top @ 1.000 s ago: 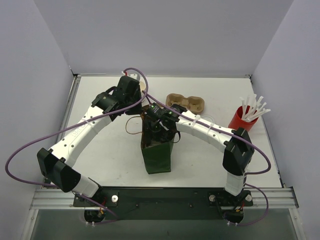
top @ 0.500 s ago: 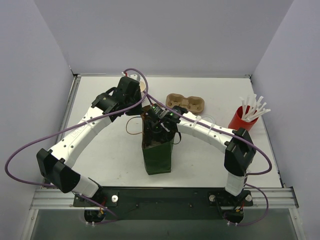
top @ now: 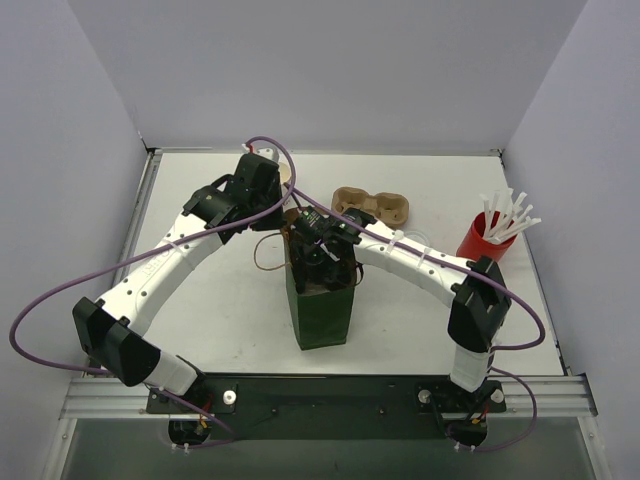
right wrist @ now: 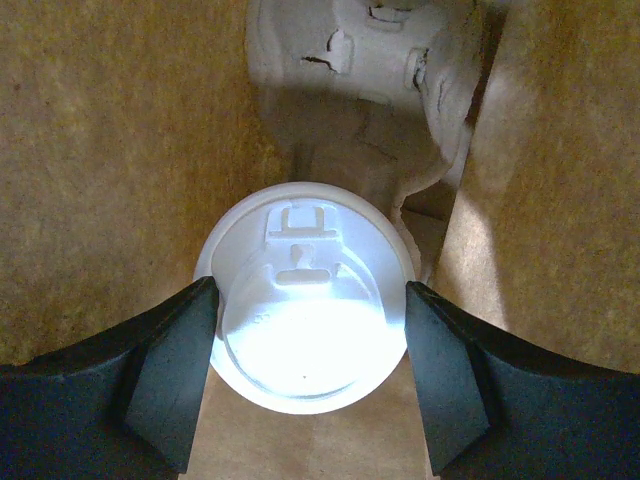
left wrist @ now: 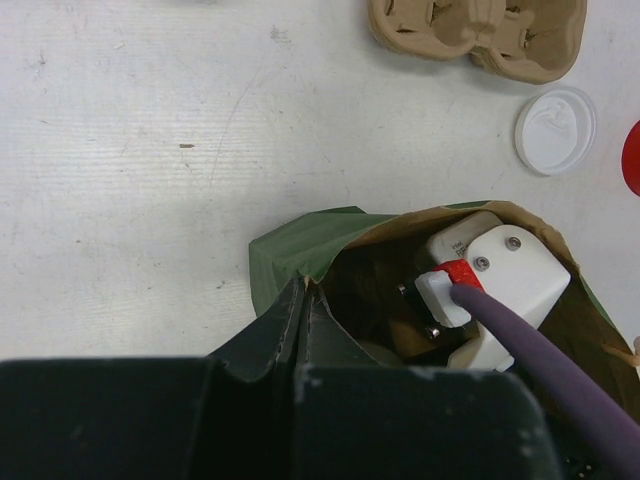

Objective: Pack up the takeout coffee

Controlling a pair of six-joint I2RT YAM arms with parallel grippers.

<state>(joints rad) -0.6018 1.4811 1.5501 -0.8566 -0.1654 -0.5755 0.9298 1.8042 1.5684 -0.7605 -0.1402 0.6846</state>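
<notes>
The takeout coffee (right wrist: 305, 325), a white cup with its round lid on, is inside the green paper bag (top: 322, 315), whose inside is brown. My right gripper (right wrist: 308, 330) reaches down into the bag, its two fingers (right wrist: 175, 370) pressed against opposite sides of the lid. From above the right wrist (top: 320, 250) shows in the bag's mouth. My left gripper (left wrist: 303, 290) is shut on the bag's rim (left wrist: 300, 250) at its far left side and holds the mouth open. It also shows in the top view (top: 285, 210).
A brown two-hole cardboard carrier (top: 372, 205) lies behind the bag. A loose white lid (left wrist: 555, 130) lies near it. A red cup of white straws (top: 485, 238) stands at the right. A pale crumpled thing (right wrist: 350, 50) lies inside the bag beyond the cup.
My right gripper has stayed about as deep in the bag with the cup. The bag has shifted slightly. My left arm has stayed in place.
</notes>
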